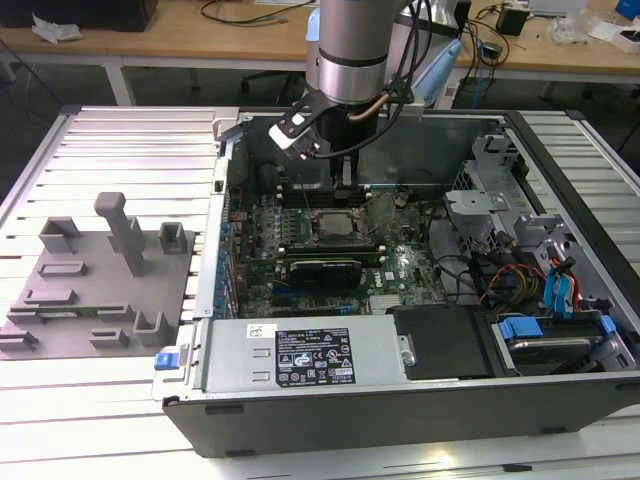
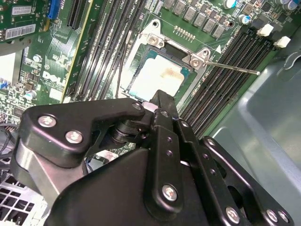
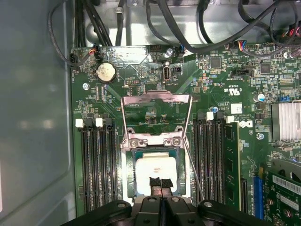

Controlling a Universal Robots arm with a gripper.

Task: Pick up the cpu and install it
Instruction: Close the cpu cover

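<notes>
Reaching down into the open computer case on the worktop in the exterior view, with the gripper low over the green motherboard and just above the socket. Sharing the worktop with a grey fixture, right beside the case on the exterior view's left.

Carrying the black pads pressed tight together in the first wrist view, with no gap and nothing pinched between them. Hanging right at one edge of the cpu, perhaps touching it, though hard telling which.

Looking in both wrist views at the cpu lying flat inside the socket, silver top up and square with the socket's walls, with a faint brownish smudge on that top in the second wrist view. Leaving the metal load frame swung open, off the cpu and hinged at the socket's far side from the gripper. Leaving the thin lever unlatched too, slanting along one side of the socket. Sitting between two banks of dark memory slots, one bank on each side of the socket.
</notes>
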